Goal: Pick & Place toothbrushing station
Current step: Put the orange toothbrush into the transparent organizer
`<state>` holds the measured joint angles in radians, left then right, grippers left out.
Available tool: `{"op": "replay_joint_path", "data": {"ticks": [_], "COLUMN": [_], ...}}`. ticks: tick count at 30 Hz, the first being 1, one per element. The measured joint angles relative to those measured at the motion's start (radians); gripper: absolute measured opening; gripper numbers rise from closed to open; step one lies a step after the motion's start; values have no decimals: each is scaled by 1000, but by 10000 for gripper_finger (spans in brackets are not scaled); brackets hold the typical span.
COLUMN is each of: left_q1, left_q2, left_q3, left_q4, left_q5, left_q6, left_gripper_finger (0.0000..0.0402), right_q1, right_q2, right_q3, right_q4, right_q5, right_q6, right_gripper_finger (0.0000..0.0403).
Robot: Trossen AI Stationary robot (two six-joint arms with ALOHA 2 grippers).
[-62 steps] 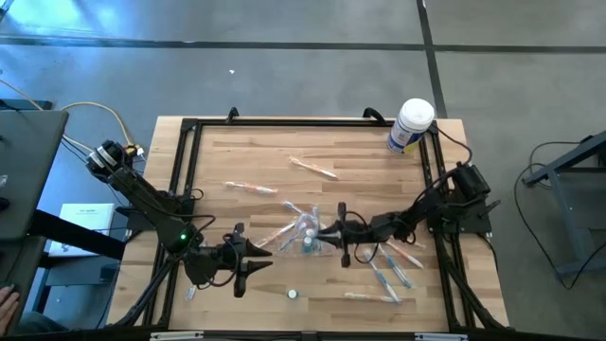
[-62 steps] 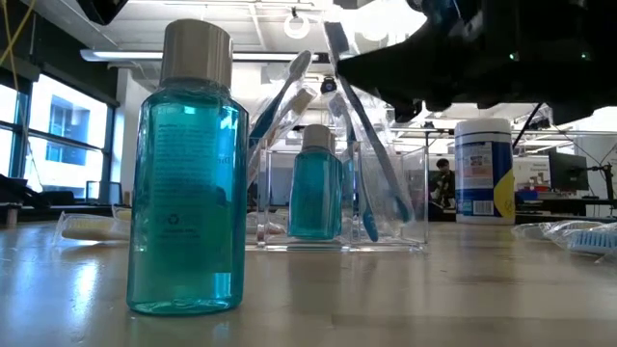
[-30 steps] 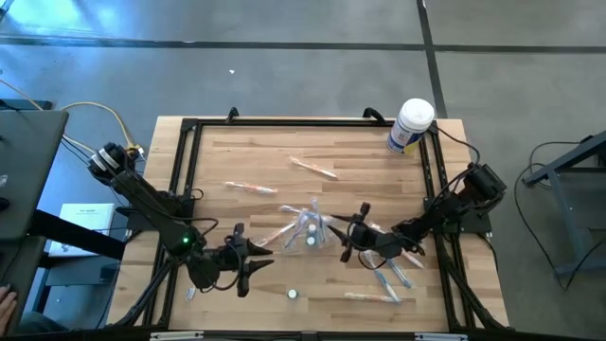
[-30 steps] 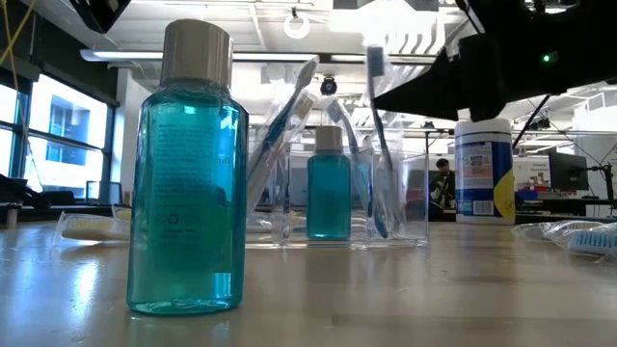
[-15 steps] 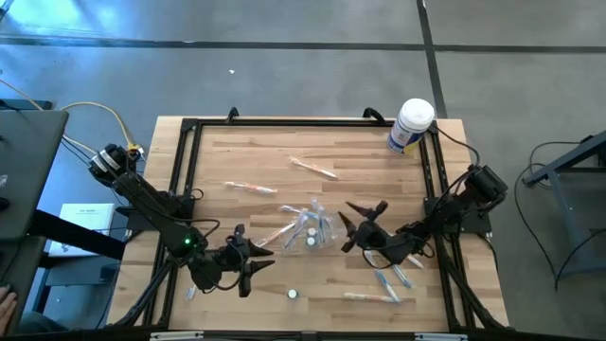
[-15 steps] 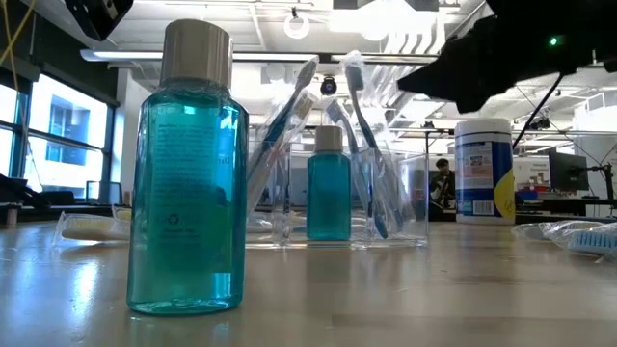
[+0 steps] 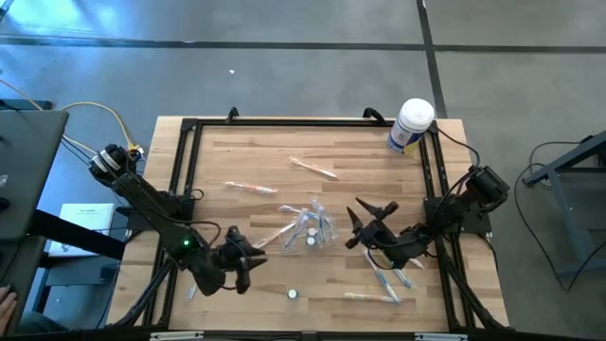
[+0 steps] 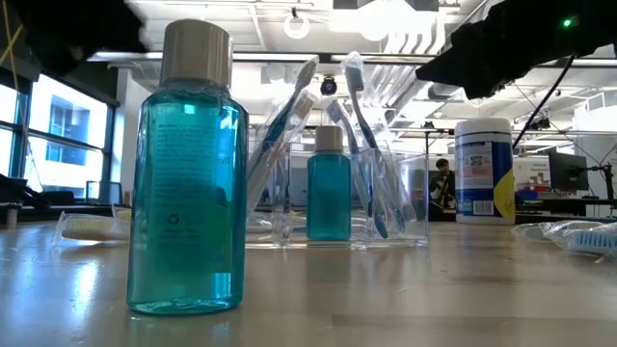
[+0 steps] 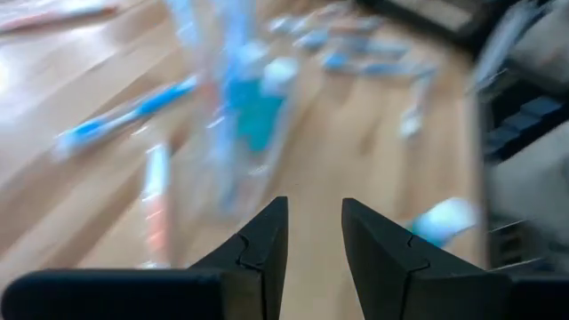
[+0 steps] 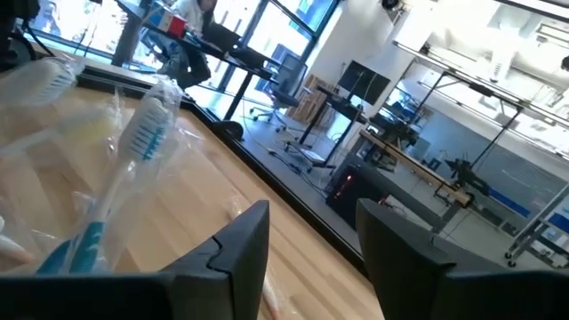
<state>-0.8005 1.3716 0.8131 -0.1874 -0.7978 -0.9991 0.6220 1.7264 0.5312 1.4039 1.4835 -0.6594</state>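
The toothbrushing station (image 7: 309, 230), a clear plastic holder, stands on its base at the table's middle. In the low view the toothbrushing station (image 8: 339, 198) holds a small teal bottle (image 8: 329, 188) and a few toothbrushes (image 8: 364, 145) that lean on its walls. My right gripper (image 7: 371, 209) hangs open just to its right, raised and tipped up, with nothing between the fingers (image 10: 311, 227). My left gripper (image 7: 248, 258) is near the front left, open by a narrow gap (image 9: 313, 227), and faces the station.
A tall teal mouthwash bottle (image 8: 186, 173) stands near the front edge (image 7: 294, 295). A white tub (image 7: 412, 125) sits at the far right corner. Wrapped toothbrushes lie at the far middle (image 7: 313, 169), far left (image 7: 249, 188) and front right (image 7: 392, 276).
My right gripper has drawn back from the station toward the table's right edge, risen and tipped upward. A blue toothbrush that slanted higher up in the holder now leans against its wall. My left gripper has turned about near the front left.
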Motion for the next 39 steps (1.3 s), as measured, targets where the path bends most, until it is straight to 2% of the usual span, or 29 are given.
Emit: {"op": "replay_joint_path", "data": {"ticks": [5,9,15,23,39], "left_q1": [0,-8,-16,-13,-4], "left_q2": [0,27,152,245,251], "left_q3": [0,0,0,0,0], "left_q4": [-185,-196,-197,-177,-183], "left_q5": [52,88,85,-42,-49], "left_q6": [-12,121,300,180,100], "left_gripper_finger": [105,105,105,105,105], "right_q1": [0,0,0,0,0], "right_q2": [0,0,0,0,0], "right_q3": [0,0,0,0,0], "right_q4": [0,-1,-10,-70,-71], "right_q5": [-12,-44,-82,-107,-131], "right_q6": [5,11,63,113,114], "right_gripper_finger": [162,162,162,162,162]}}
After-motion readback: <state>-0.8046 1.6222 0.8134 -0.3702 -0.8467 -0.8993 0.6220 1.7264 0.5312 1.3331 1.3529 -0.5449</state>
